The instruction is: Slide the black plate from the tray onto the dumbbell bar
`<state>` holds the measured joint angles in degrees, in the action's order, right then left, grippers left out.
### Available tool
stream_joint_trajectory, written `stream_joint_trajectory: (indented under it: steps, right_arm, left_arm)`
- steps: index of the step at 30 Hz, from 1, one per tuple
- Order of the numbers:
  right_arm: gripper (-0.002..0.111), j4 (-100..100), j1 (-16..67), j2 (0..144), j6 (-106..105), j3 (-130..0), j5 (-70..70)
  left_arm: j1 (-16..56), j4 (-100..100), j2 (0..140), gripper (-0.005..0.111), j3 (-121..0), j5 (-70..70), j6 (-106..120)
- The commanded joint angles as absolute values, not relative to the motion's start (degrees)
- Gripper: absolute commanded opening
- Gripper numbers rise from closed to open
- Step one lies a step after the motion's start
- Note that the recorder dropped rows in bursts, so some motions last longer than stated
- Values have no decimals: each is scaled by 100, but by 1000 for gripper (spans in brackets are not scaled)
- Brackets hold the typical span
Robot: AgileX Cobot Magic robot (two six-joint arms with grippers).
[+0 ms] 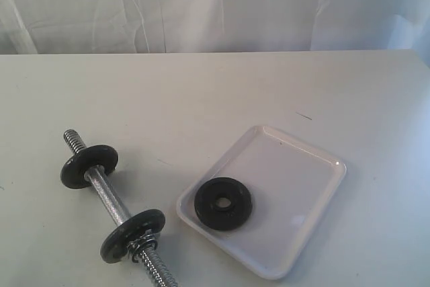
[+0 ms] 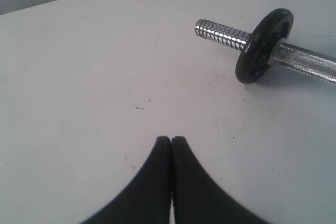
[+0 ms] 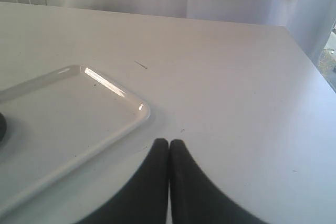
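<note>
White table (image 1: 215, 92), white curtain (image 1: 201, 5)

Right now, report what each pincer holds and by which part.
Nothing is held. The left pincer and the right pincer are both shut and empty; the small round matte-black iron plate lies untouched in the glossy white rectangular tray.

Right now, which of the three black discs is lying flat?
The black plate in the tray; the two discs on the dumbbell bar stand on edge.
</note>
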<state>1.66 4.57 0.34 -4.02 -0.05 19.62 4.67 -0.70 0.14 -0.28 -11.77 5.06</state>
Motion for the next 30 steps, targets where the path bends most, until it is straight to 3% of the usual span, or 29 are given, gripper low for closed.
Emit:
stream_joint_trajectory:
  steps: [1,11,20,30]
  right_arm:
    - [0,188,464,0,-425,0,1947]
    - [0,188,464,0,-425,0,1947]
    - [0,174,464,0,-425,0,1947]
    - [0,174,464,0,-425,0,1947]
  left_arm:
    - [469,-53,0,1,0,-1160,553]
    - [469,-53,0,1,0,666,553]
    - [469,-53,0,1,0,1374,553]
    - [469,-53,0,1,0,3974,76]
